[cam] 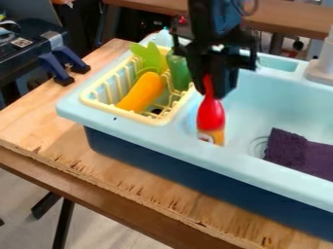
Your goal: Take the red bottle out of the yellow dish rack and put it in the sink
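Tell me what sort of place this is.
Probably a robotics lab or workshop: a black robot gripper hangs over a light blue toy sink, which sits on a rough-edged wooden tabletop with dark blue clamps at its side.

Fixed camera, set above the near side of the wooden table (39,116), looks down at a slant and across the toy sink (156,133). Faces it obliquely: the near wall runs from left down to lower right, yellow rack (122,115) left of centre, faucet base (320,74) at upper right. Stands close enough that the right edge cuts the sink, yet takes in floor (26,214) at lower left.
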`<state>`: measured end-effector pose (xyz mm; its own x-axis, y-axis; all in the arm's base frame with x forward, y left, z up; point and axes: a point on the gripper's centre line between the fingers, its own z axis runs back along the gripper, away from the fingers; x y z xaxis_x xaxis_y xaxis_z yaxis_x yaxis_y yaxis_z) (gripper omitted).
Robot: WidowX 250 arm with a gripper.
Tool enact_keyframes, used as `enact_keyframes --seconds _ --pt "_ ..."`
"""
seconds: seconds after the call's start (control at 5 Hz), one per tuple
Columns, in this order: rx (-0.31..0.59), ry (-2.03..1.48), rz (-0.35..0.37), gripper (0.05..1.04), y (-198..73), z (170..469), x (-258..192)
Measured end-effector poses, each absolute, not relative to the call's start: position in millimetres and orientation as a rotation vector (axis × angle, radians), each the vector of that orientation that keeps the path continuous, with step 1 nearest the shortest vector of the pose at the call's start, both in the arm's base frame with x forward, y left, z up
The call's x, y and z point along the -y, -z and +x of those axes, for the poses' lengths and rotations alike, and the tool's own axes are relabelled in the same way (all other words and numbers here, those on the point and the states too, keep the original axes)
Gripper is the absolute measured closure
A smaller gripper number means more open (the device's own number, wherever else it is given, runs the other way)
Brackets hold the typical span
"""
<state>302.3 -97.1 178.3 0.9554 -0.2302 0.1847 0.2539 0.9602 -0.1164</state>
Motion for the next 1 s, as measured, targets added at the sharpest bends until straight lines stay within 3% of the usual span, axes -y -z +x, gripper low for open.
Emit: enact_keyframes --seconds 0.2,0.6,0.8,1.0 --pt "0.125 0.281 -0.073 0.747 -178.8 301.1 108.2" --pt "0.072 0.298 -0.030 0.746 -170.7 294.5 113.8" --pt "0.083 0.298 -0.026 0.747 -166.6 288.6 112.1" --pt "0.121 0.272 -0.068 0.685 -167.1 281.7 105.0"
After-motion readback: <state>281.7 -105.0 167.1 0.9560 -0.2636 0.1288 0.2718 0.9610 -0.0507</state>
